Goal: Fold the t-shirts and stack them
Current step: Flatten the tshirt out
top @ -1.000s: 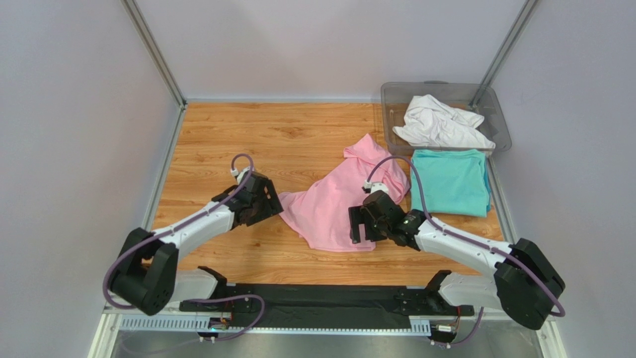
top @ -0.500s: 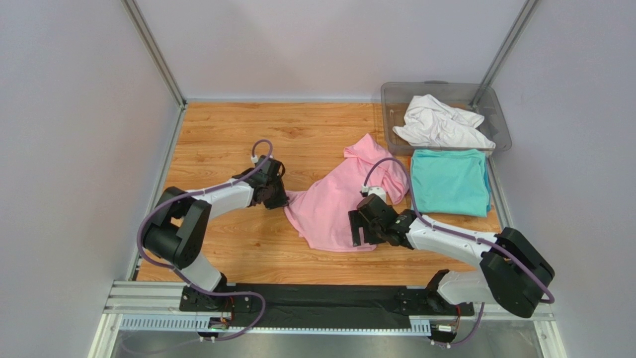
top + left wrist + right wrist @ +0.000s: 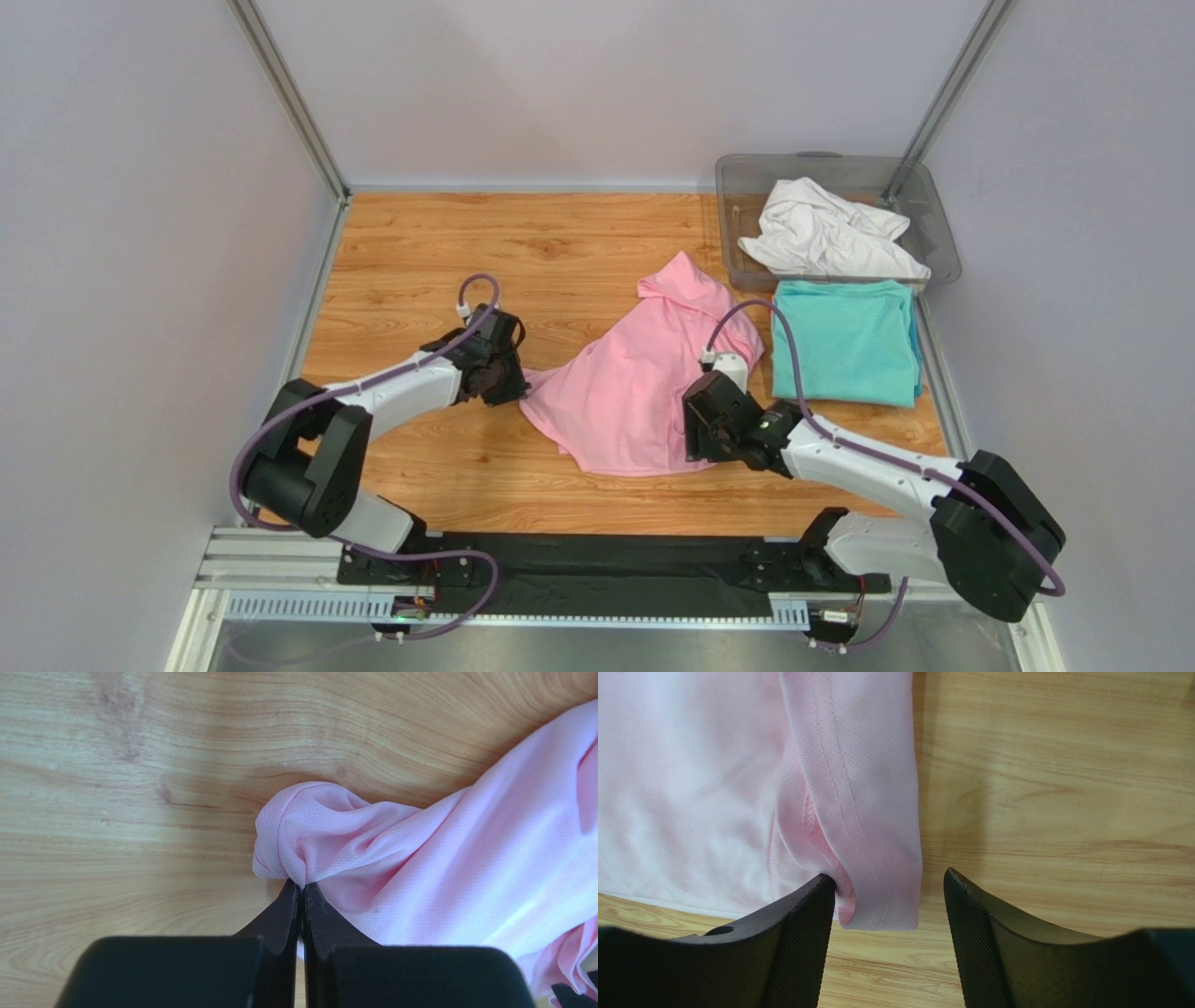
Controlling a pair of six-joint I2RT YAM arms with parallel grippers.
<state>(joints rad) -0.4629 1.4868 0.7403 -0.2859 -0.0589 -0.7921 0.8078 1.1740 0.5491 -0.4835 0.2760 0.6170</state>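
The pink t-shirt [image 3: 631,392] lies bunched up in the middle of the wooden table [image 3: 463,252]. The left gripper [image 3: 302,885] pinches its left corner tight. The right gripper [image 3: 885,882] has its fingers apart around a stitched edge on the shirt's right side, with one finger touching the cloth. The teal t-shirt [image 3: 846,340] lies folded flat at the right. The white t-shirt [image 3: 828,231] sits crumpled in the clear bin [image 3: 744,182] behind it.

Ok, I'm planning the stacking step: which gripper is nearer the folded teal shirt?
Right. The right gripper straddles the pink shirt's near-right hem, just left of the teal shirt; the left gripper pinches the pink shirt's opposite, left corner, farther away.
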